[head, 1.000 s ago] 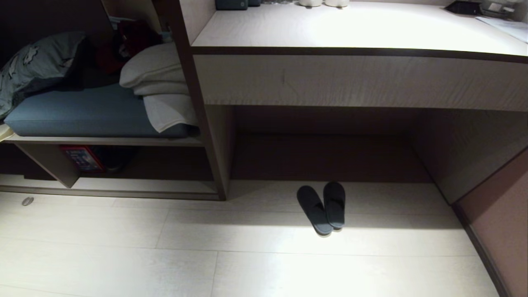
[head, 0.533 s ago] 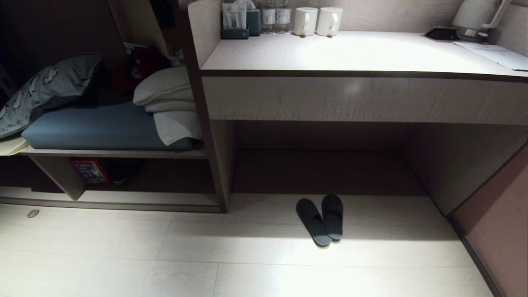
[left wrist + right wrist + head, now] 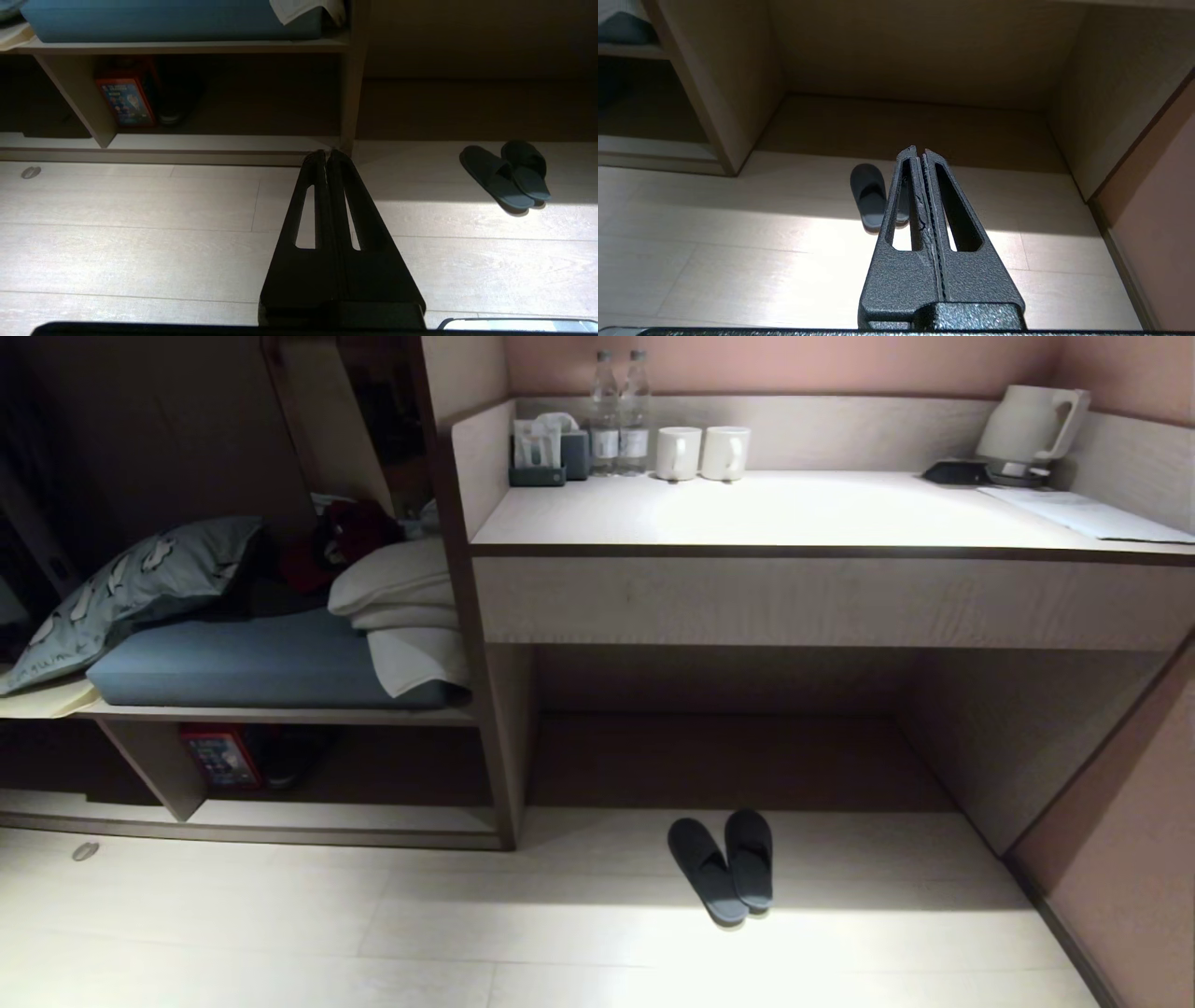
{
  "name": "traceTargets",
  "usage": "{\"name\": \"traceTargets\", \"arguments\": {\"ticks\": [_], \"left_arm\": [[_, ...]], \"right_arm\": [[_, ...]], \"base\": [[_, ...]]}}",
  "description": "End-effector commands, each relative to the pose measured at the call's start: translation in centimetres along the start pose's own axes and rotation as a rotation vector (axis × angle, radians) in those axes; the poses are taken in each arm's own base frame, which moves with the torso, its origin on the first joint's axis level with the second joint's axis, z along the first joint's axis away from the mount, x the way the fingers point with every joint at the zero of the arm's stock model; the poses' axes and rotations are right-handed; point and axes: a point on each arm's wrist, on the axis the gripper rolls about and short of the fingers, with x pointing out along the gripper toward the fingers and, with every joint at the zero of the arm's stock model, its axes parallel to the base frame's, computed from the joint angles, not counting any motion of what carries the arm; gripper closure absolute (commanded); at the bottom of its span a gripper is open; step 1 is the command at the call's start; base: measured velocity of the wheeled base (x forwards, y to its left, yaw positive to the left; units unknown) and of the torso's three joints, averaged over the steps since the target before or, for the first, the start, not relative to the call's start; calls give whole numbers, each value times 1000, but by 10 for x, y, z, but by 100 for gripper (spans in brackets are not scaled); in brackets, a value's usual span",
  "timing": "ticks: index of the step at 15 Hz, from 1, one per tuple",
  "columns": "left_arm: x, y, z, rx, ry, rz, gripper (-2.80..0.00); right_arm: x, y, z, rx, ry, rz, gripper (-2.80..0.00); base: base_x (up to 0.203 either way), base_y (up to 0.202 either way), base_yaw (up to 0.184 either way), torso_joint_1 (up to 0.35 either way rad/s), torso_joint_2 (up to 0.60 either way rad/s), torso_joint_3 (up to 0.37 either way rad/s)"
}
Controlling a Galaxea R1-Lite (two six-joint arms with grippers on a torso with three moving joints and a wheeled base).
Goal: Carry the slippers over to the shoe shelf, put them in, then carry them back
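The slippers (image 3: 724, 868), a dark pair lying side by side with toes toward the desk, rest on the pale floor in front of the desk opening. They also show in the left wrist view as the slippers (image 3: 507, 175), and one of the slippers (image 3: 871, 198) is partly hidden behind the right gripper's fingers. The shoe shelf (image 3: 327, 817) is the low cubby under the cushioned bench at the left, seen also as the shoe shelf (image 3: 210, 142). My left gripper (image 3: 325, 153) and right gripper (image 3: 920, 151) hang shut and empty above the floor, well short of the slippers. Neither arm shows in the head view.
A pale desk (image 3: 822, 597) carries two mugs (image 3: 700, 453), bottles and a kettle (image 3: 1027, 425). A red box (image 3: 219, 756) and a dark shoe (image 3: 289, 756) sit inside the cubby. A pink wall (image 3: 1120, 859) closes the right side. A small round object (image 3: 84, 850) lies on the floor.
The whole head view has shifted: the scene slid down the picture and the desk top with mugs, bottles and kettle came into sight. The slippers stay where they were.
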Motion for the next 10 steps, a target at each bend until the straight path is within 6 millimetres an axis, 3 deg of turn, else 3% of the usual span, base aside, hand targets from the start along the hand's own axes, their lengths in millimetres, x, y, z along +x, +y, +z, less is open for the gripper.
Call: {"name": "traceTargets", "arguments": {"ticks": [1,10], "left_arm": [[0,0,0,0,1,0,0],[0,0,0,0,1,0,0]], "right_arm": [[0,0,0,-1,0,0,0],[0,0,0,-1,1,0,0]], "base": [[0,0,0,2,2,203],[0,0,0,2,4,177]]}}
